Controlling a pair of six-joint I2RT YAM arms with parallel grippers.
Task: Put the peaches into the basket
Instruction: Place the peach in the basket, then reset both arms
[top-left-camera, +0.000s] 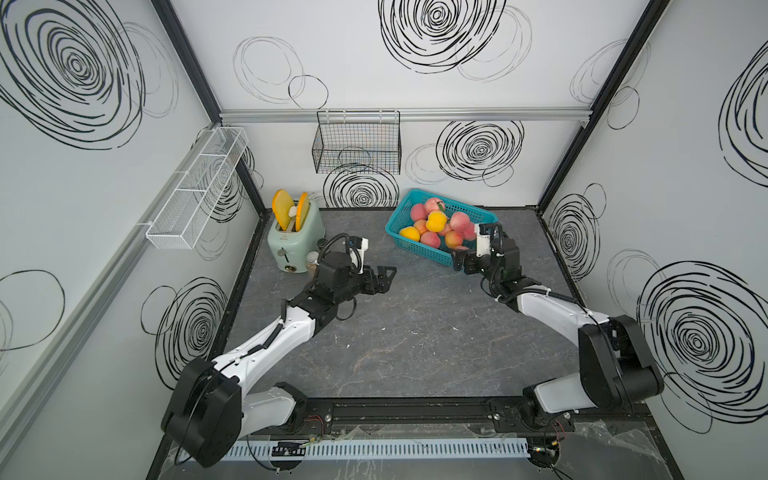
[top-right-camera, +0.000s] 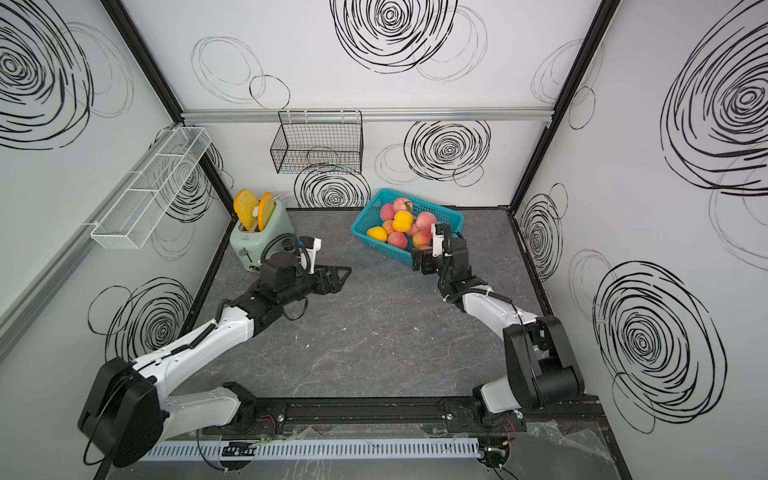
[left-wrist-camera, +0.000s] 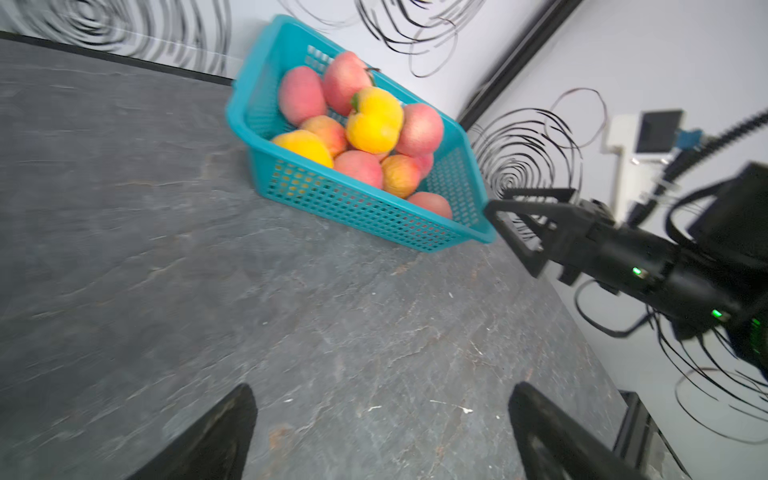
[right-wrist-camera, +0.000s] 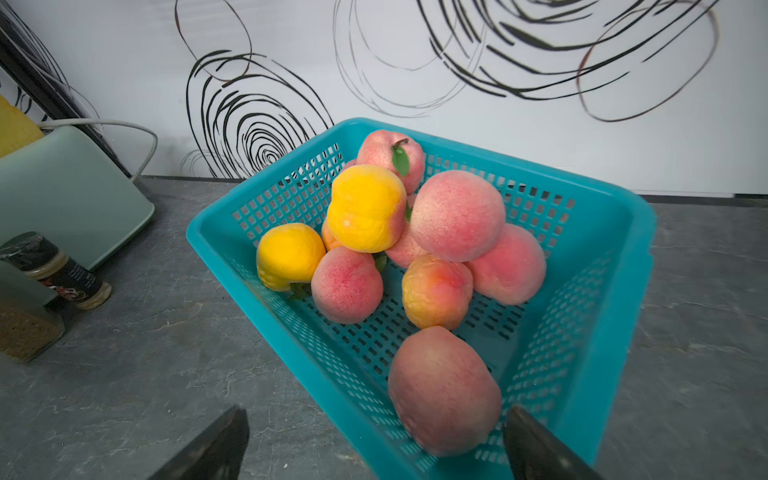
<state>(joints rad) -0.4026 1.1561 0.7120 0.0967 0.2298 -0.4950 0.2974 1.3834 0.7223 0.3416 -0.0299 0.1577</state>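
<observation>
The peaches (right-wrist-camera: 457, 216) lie piled inside the basket (right-wrist-camera: 615, 257), the right hand (right-wrist-camera: 376, 415) hangs spread at the basket's corner, and the left hand (left-wrist-camera: 380, 392), spread too, is over the worktop (top-left-camera: 415, 332) apart from the basket.

bright even light, soft blurred edges

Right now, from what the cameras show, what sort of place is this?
Probably a mock kitchen inside a robot test cell: a mint toaster and spice jars stand on a stone-look counter, enclosed by swirl-printed wall panels.
</observation>
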